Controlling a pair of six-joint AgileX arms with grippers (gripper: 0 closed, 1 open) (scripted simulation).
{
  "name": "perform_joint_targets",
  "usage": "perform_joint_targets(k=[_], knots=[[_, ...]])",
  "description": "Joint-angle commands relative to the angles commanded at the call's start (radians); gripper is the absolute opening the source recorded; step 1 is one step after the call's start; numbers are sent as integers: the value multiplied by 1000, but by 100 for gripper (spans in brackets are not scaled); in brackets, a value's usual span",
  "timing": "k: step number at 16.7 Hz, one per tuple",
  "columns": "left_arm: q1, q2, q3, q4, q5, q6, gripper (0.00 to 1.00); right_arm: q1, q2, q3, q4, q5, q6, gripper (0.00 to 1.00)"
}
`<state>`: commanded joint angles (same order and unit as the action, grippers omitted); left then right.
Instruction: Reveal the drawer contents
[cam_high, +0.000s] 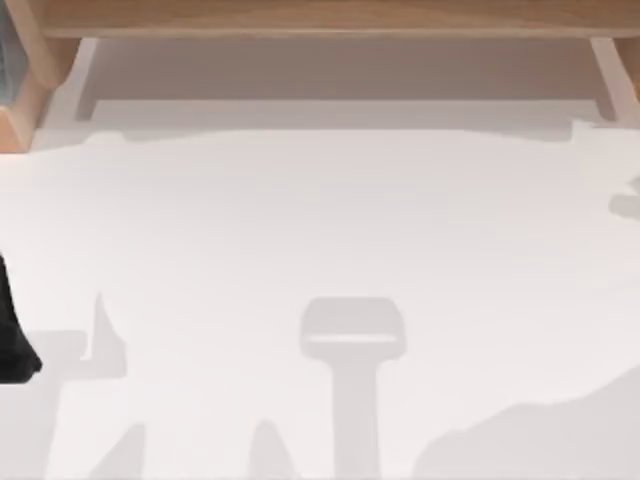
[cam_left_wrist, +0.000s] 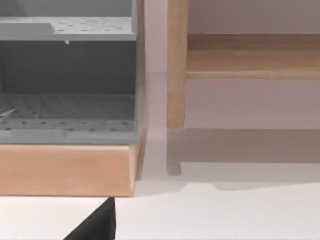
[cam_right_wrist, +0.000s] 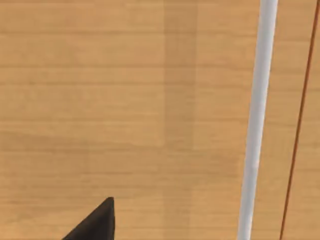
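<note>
Close ahead of your right tool (cam_right_wrist: 95, 222) stands the drawer (cam_right_wrist: 125, 110): its wooden front spans the right wrist view, with a pale straight bar, most likely the handle (cam_right_wrist: 256, 120), running across it just to one side of the dark fingertip at the picture's edge. A thin reddish line lies beyond the bar; you cannot tell what it is. From above, the wooden cabinet (cam_high: 320, 15) runs along the far edge of the white tabletop (cam_high: 320, 250), with pale legs at either end.

Judging by this, you are on the approach step: the drawer looks shut and nothing has been pulled out yet. The next move calls for sliding the right tool sideways until the bar sits between its fingers, closing on it, then drawing straight back toward yourself so the front travels squarely and does not bind.

One fingertip of the right tool is all that shows, so you cannot tell how wide it stands; it appears to hold nothing and sits near the wood, apart from the bar.

Your left tool (cam_left_wrist: 95, 225) waits low over the tabletop, facing a grey pegboard rack (cam_left_wrist: 67, 100) on a wooden base (cam_left_wrist: 65, 167), with a cabinet leg (cam_left_wrist: 176, 70) beside it. Its opening likewise cannot be told, and it touches nothing. From above, the left arm (cam_high: 12, 340) is a dark shape at the table's left edge.
</note>
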<state>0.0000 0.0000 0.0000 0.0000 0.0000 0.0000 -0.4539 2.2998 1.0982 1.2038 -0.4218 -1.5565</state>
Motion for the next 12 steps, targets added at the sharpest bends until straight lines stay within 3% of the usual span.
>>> perform_joint_targets(k=[10, 12], knots=[[0, 0, 0, 0, 0, 0, 100, 18, 54, 116, -60, 23, -2, 100], [0, 0, 0, 0, 0, 0, 100, 18, 54, 116, -60, 23, -2, 85]])
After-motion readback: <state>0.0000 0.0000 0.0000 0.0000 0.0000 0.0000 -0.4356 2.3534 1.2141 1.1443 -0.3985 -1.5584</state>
